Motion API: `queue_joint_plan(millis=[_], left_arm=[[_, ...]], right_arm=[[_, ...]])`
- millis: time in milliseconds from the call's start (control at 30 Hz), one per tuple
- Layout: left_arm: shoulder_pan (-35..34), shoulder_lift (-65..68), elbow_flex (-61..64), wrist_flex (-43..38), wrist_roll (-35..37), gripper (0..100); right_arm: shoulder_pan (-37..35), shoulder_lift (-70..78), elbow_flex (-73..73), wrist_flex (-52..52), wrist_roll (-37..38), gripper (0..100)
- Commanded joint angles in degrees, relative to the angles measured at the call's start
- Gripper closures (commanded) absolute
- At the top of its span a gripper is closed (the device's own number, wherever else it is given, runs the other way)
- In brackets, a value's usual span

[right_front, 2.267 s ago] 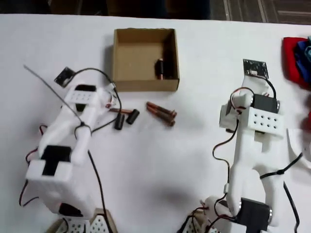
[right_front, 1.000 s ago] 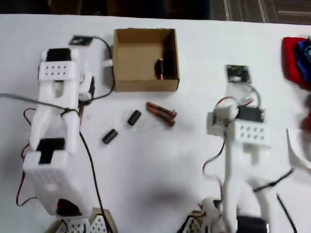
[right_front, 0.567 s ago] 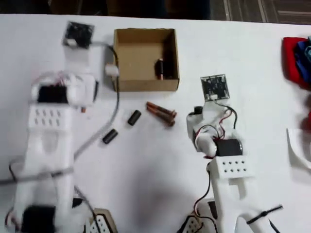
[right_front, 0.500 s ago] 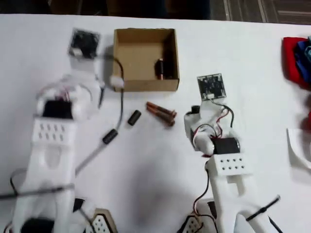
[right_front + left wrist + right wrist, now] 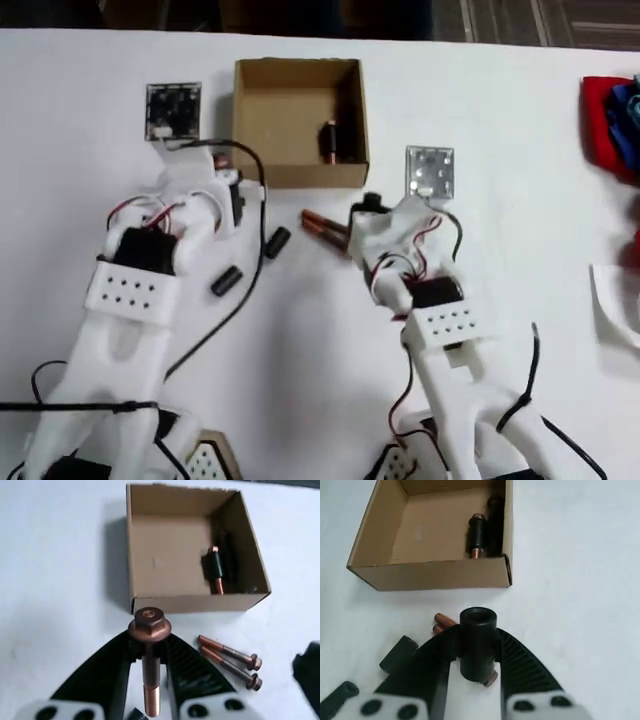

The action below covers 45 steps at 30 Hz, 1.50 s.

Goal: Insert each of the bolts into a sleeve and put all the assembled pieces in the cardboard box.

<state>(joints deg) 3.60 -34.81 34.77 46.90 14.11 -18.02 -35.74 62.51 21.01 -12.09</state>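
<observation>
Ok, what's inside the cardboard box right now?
The cardboard box holds one assembled piece, a copper bolt through a black sleeve, by one side wall. A dark shape lies between it and the wall, too shadowed to identify.

The cardboard box (image 5: 200, 602) is plain brown paperboard, matt, with raw cut edges. The bolt (image 5: 149, 680) in the left gripper (image 5: 150, 642) is coppery metal with a dull sheen. The sleeve (image 5: 477, 640) in the right gripper (image 5: 477, 655) is smooth matt black. The gripper fingers (image 5: 520, 665) are black ribbed plastic. The desk (image 5: 300, 380) is smooth matt white.
</observation>
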Motion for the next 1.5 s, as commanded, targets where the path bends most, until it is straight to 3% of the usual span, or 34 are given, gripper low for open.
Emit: queue_joint_plan(millis=[0,200,333,533,800,967,1167,1467], left_arm=[[0.44,-1.14,-5.58,0.26,0.44,98],[3.96,-3.69,-5.67,0.44,0.44,98],[9.67,-3.69,-7.34,1.67,0.79,98],[13.27,-3.34,-15.52,2.37,5.8,98],[13.54,8.0,-22.81,2.29,5.8,98],[17.85,12.57,-26.95,2.2,5.8,98],[21.71,17.67,-28.09,0.7,5.63,98],[21.89,20.84,-28.26,-0.35,5.45,98]], right_arm=[[-3.21,-3.38,3.25,-4.26,-0.44,97.8],[-6.73,-11.47,18.99,-31.16,2.81,97.8],[-6.64,-12.09,23.12,-38.81,3.34,97.8],[-6.73,-12.44,25.58,-43.56,3.43,97.8],[-7.08,-12.53,27.34,-44.62,3.43,97.8],[-7.08,-12.53,27.34,-44.7,3.52,97.8],[-7.08,-12.53,27.25,-44.7,3.52,97.8],[-6.81,-12.53,27.08,-44.7,3.52,97.8]])
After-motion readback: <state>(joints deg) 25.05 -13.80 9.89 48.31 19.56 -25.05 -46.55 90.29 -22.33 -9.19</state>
